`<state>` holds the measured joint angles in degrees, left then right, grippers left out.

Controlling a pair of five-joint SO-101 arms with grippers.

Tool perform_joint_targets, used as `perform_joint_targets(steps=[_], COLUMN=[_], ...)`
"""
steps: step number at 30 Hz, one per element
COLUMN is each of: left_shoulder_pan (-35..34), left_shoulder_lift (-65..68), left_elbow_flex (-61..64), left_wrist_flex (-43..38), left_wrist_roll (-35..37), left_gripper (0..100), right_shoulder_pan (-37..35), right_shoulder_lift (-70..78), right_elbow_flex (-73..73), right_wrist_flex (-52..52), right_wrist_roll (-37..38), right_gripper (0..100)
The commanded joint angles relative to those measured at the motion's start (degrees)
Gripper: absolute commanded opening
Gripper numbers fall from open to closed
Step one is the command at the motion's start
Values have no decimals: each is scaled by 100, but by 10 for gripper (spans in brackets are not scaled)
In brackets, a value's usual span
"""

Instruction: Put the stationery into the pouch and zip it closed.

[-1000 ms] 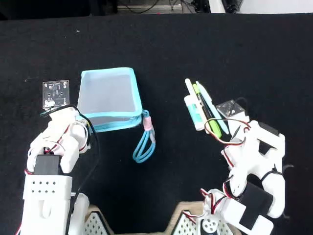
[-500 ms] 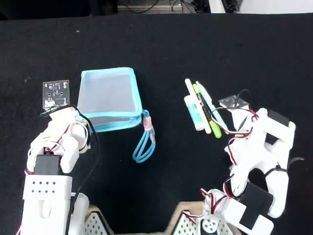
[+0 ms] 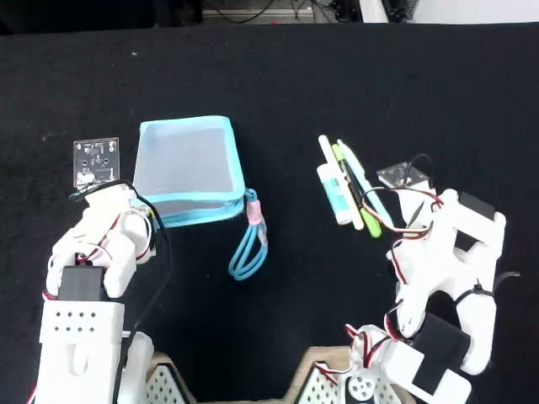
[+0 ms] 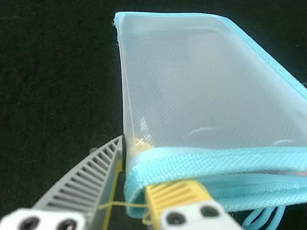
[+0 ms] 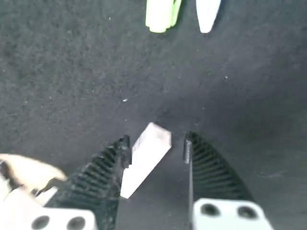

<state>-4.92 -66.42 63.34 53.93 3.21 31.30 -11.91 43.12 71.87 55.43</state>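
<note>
**A:** What is the left end effector doing?

**B:** It is clenching a near corner of the pouch. The grey finger is pressing against the side seam and the yellow finger is reaching under the upper blue zip edge, so the corner is being pinched between them.

**A:** And how is the pouch lying?

**B:** It is lying flat on the left half of the black table. Its blue strap is looping off the other near corner toward the middle of the table.

**A:** How is the right end effector standing?

**B:** Its fingers are spreading apart and pointing down at the table. A small pale block is lying between them, closer to one finger. I cannot tell whether it is touching that finger.

**A:** Where is the rest of the stationery sitting?

**B:** It is lying in a tight bundle on the table, just beyond the right end effector and well apart from the pouch. The tip of a green marker and the tip of a white pen are pointing back toward the fingers.

**A:** Is anything else lying there?

**B:** A small square plate is sitting just beside the pouch, near the left arm.
</note>
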Motion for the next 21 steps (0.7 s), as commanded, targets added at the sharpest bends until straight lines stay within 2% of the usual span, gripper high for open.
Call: perform_joint_targets(steps=[1,8,14,21], left_shoulder_pan=[4,4,4,4], left_shoulder_lift=[-9,-9,-9,-9], left_elbow_flex=[-13,-13,-13,-13], left_wrist_flex=[-35,-35,-35,-35], left_wrist_roll=[44,44,44,44], left_gripper=[30,30,30,30], right_shoulder_pan=[9,378,826,598], right_shoulder_lift=[-233,-233,-233,-233], right_elbow_flex=[-48,-66,92,681], right_wrist_flex=[563,624,185,-598], right_wrist_roll=[62,18,-510,-774], right_gripper=[172,176,177,174])
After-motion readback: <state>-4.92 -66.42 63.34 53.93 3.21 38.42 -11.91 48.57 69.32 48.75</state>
